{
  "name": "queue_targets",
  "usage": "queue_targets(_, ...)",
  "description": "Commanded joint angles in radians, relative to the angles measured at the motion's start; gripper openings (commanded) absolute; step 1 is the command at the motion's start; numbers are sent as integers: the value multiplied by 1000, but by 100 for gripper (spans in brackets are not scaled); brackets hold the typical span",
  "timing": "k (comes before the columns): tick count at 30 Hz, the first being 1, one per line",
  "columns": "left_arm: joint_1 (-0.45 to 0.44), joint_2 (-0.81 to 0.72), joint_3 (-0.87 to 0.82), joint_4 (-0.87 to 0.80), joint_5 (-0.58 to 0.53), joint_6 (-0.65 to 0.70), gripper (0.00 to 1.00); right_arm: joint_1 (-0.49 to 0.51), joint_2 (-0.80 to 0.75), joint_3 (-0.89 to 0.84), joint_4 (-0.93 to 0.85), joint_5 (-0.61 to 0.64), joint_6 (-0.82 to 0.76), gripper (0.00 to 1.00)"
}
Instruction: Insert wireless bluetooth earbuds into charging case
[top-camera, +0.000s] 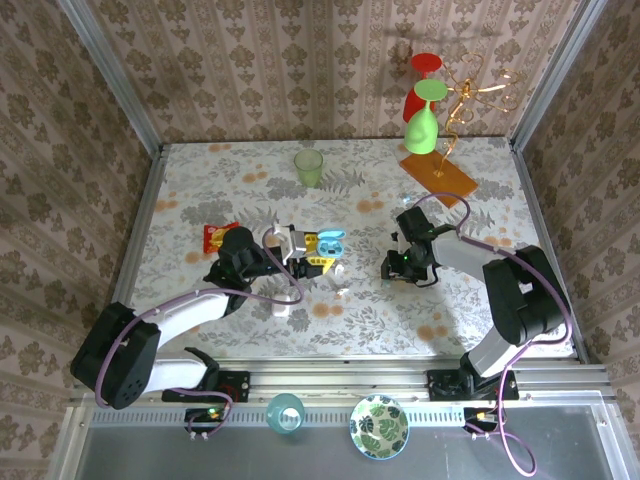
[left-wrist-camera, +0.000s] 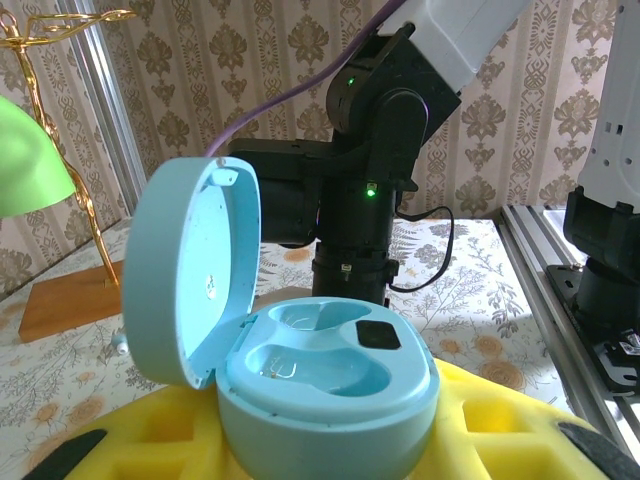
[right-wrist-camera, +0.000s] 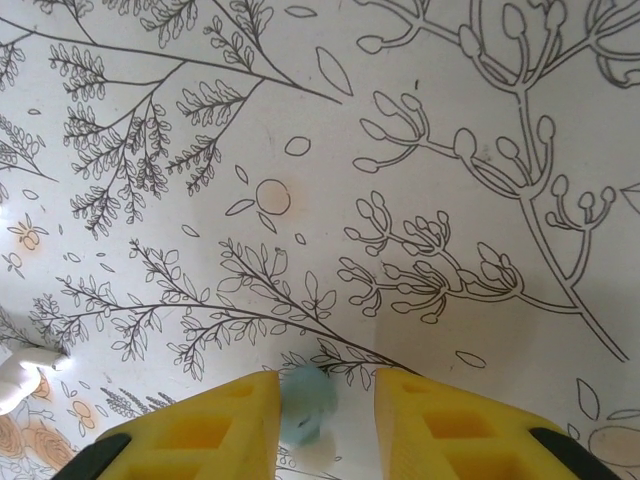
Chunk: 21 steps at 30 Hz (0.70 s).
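Pale-blue plastic, round and pebble-like: that is the charging case (top-camera: 332, 239) in the overhead view, pinched in my left gripper (top-camera: 324, 250) near the middle of the flower-patterned table (top-camera: 250, 190). My right gripper (top-camera: 393, 268) is low over the table, well apart to the right. I judge that the left one presents the case so the right can load it.

From the left wrist, the charging case (left-wrist-camera: 325, 385) sits clamped between my yellow fingers (left-wrist-camera: 500, 425), its hinged lid (left-wrist-camera: 195, 270) tipped open at the left. Both moulded wells face up and look empty, so nothing is seated yet. Holding it level keeps the wells reachable from above.

From the right wrist, my yellow jaws are slightly apart, pointing straight down at the table. A tiny, blurred pale-blue earbud (right-wrist-camera: 305, 410) lies between them, against one finger with a gap to the other. I judge it straddled, not gripped. A small white piece (right-wrist-camera: 14, 386) at the left edge is too cropped to name.
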Motion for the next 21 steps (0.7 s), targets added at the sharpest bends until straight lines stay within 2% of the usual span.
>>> queue_targets(1,8,3,29,2,13,12,26,1,11,24,-21,-11,-16,31)
queue_targets(12,21,1,-8,47,7,3,26,96,-93,21,-131,267,131,33)
queue_targets(16,27,-8,-22,53,6,3,26,103,-112,7,-145,256,187,37)
queue_targets(21,28,-5,-29,67,5,-2,27,105,-108,-37,-77,158,291,37)
